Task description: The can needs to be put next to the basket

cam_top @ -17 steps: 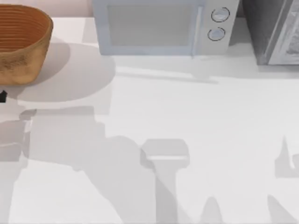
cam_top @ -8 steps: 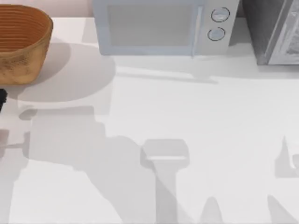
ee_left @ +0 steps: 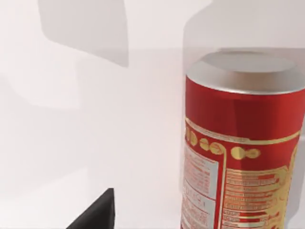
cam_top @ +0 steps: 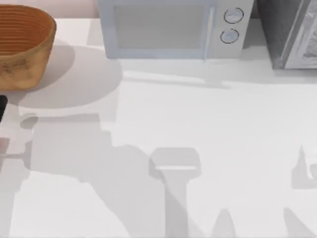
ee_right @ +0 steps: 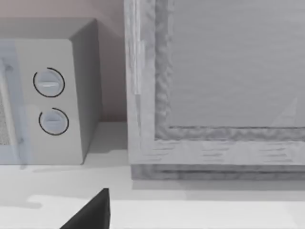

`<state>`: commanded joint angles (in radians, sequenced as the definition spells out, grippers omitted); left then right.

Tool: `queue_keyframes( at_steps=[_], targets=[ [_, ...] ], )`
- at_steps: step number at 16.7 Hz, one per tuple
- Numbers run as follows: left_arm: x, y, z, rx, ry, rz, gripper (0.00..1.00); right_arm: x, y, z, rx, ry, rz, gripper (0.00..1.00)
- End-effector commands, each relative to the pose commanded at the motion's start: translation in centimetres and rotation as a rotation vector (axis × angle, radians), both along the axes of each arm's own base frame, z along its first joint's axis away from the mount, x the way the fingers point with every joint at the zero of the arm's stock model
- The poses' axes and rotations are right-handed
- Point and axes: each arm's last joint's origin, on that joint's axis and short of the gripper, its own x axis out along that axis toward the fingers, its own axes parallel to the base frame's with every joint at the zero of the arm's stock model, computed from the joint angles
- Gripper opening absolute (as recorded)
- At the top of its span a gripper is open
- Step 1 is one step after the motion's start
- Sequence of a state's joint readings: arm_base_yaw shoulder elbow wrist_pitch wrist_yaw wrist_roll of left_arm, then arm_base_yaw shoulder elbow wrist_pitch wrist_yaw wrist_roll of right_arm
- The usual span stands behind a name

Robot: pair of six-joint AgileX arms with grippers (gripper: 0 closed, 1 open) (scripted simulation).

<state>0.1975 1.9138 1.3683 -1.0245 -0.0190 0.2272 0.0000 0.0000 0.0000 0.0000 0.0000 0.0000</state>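
Note:
The can stands upright on the white table, red with gold print and a silver top, close in front of my left gripper. One black finger shows beside the can with a gap between them; the gripper is open and nothing is held. A black bit of that gripper sits at the table's left edge, just below the basket. The basket is tan woven wicker with a ribbed orange inside, at the back left. My right gripper is parked, open, one finger showing.
A pale microwave with two round dials stands at the back middle. A grey framed appliance stands at the back right, facing the right wrist camera. Arm shadows lie across the white tabletop.
The black bit of my left gripper at the left edge has slid slightly toward the front. The shadows at the left have shifted with it. The basket has not moved.

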Motion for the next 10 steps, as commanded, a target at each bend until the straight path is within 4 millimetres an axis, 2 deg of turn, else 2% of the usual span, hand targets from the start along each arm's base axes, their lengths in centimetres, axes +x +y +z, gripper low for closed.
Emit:
queue_keyframes(
  at_steps=[5,10],
  targets=[
    [-0.4,1.4,1.5,0.055,0.032,-0.011,1.00,0.0,0.0,0.0,0.000,0.000,0.000,1.00],
    [0.3,0.0,3.6,0.013,-0.014,-0.002,1.00,0.0,0.0,0.0,0.000,0.000,0.000,1.00]
  ],
)
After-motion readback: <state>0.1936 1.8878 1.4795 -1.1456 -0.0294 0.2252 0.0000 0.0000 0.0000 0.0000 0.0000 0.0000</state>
